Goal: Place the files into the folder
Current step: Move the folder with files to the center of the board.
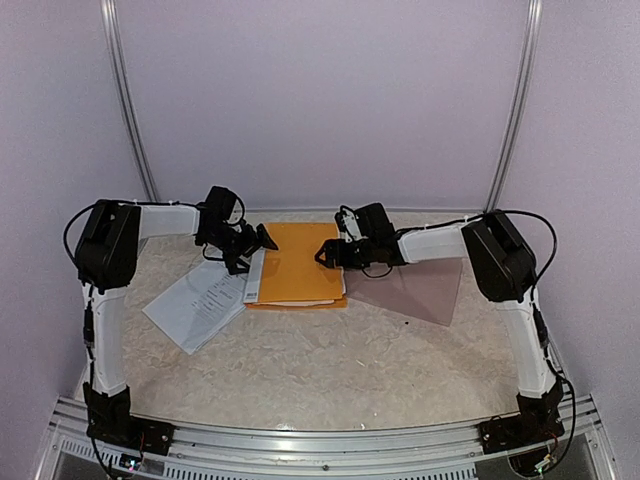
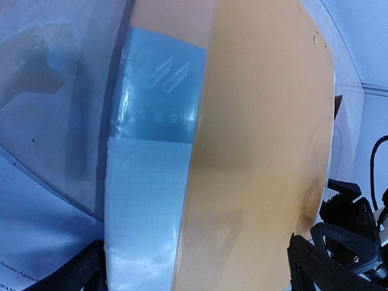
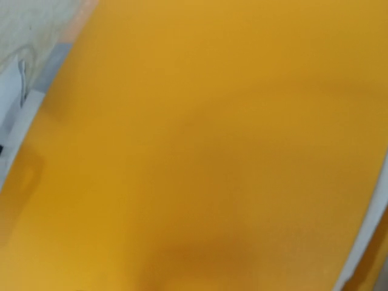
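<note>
My left tool (image 1: 264, 240) gapes wide, holding nothing, at the orange folder's (image 1: 297, 270) 10 o'clock corner. I cannot tell my right tool's (image 1: 325, 253) opening.

Two arms, left arm (image 1: 108, 300) and right arm (image 1: 520, 310), two claws, left claw (image 1: 256, 248) and right claw (image 1: 326, 255), one orange folder (image 1: 298, 268), one taupe cover (image 1: 418, 290), one loose fan of white files (image 1: 195, 302), sheet count unclear, one tabletop (image 1: 330, 370)

Smooth matt orange folder (image 1: 300, 265), white paper files (image 1: 195, 305), rough speckled table (image 1: 330, 360), translucent taupe sheet (image 1: 420, 290)
</note>
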Available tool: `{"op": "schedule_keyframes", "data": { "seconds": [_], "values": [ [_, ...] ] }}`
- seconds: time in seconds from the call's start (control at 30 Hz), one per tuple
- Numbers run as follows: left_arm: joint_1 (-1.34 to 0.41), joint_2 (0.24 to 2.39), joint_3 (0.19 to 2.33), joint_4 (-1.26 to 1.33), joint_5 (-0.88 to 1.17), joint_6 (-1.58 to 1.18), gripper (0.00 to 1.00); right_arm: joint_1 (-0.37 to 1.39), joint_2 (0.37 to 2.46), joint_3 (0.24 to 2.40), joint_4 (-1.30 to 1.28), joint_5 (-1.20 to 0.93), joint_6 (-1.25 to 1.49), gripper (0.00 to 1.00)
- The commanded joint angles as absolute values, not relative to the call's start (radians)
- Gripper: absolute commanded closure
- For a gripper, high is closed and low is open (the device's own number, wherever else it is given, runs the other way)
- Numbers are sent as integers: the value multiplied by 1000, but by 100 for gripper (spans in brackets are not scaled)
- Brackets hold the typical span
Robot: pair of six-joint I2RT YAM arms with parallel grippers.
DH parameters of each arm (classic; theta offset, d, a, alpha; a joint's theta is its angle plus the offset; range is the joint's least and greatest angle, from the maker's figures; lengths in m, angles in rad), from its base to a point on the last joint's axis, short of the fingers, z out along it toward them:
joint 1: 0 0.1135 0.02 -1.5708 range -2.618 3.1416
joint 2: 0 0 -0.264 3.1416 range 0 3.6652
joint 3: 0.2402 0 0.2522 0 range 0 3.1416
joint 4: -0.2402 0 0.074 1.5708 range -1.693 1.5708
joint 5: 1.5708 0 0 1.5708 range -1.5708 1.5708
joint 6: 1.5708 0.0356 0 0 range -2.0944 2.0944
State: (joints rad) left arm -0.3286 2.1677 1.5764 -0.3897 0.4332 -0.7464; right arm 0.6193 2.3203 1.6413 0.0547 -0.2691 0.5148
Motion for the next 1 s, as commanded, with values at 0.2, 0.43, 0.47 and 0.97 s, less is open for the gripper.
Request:
{"op": "schedule_keyframes", "data": {
  "seconds": [0.2, 0.43, 0.47, 0.97],
  "values": [
    [-240, 2370, 1899, -481, 499, -687, 1, 596, 2420, 1864, -66, -231, 418, 21],
    [-219, 2330, 1893, -493, 492, -655, 1, 521, 2288, 1744, -107, -150, 343, 13],
    [-215, 2315, 1882, -493, 492, -653, 1, 508, 2266, 1712, -105, -148, 337, 12],
    [-264, 1848, 1363, -356, 261, -633, 1, 347, 1791, 1155, -119, 101, 361, 11]
  ]
}}
